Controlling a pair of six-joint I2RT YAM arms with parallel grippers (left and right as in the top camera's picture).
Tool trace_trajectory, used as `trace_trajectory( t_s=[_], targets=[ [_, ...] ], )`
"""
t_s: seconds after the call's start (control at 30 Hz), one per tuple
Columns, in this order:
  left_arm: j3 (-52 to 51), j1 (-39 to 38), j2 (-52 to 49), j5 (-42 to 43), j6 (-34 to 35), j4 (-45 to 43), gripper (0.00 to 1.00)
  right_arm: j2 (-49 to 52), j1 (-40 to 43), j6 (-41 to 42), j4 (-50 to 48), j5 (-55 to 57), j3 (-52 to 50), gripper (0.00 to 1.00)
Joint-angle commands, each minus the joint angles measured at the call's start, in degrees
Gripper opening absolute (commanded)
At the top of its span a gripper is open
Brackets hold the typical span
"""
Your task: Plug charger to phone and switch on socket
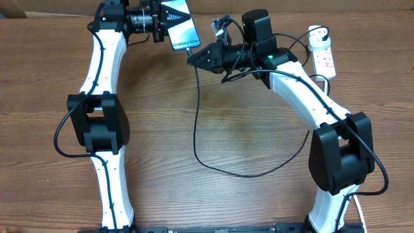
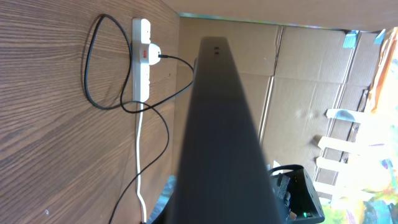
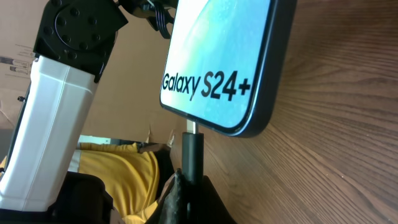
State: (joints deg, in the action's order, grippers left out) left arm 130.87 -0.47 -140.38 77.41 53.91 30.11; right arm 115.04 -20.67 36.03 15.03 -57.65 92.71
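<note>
My left gripper (image 1: 169,21) is shut on the phone (image 1: 182,27), holding it at the table's far edge. Its lit teal screen reads "Galaxy S24+" (image 3: 214,62). In the left wrist view the phone's dark edge (image 2: 217,137) fills the middle. My right gripper (image 1: 194,58) is shut on the charger's black connector (image 3: 191,155). The connector's metal tip sits at the port at the phone's bottom edge. The black charger cable (image 1: 197,129) loops over the table to a round white plug adapter (image 1: 317,41) on the socket (image 1: 325,61), a white power strip at the far right.
The power strip with a red switch (image 2: 142,62) and its white cord (image 2: 138,162) show in the left wrist view. Cardboard boxes stand beyond the table's far edge. A yellow cloth (image 3: 121,174) lies behind the table.
</note>
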Motion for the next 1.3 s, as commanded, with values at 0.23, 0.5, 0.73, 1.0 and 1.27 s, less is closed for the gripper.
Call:
trace_trajectory(
  t_s=[0.23,0.5,0.73,1.0,1.27],
  targets=[
    [0.5,-0.3,1.7,3.7,0.3,-0.4,0.04,0.9,0.9,0.2,-0.2,0.6,0.7,0.04],
    [0.5,-0.7,1.7,3.7,0.3,-0.4,0.04,0.9,0.7,1.7,-1.5,1.2,0.7,0.04],
    [0.5,-1.5,1.7,3.7,0.1,-0.4,0.04,0.9,0.4,2.2,-1.9,1.3,0.7,0.04],
    [0.5,-2.0,1.7,4.4,0.0,-0.4,0.04,0.9,0.4,3.3,-2.6,2.1,0.7,0.04],
    [0.5,-3.7,1.7,4.8,-0.8,-0.4,0.04,0.9,0.4,4.4,-3.4,3.7,0.7,0.04]
  ],
)
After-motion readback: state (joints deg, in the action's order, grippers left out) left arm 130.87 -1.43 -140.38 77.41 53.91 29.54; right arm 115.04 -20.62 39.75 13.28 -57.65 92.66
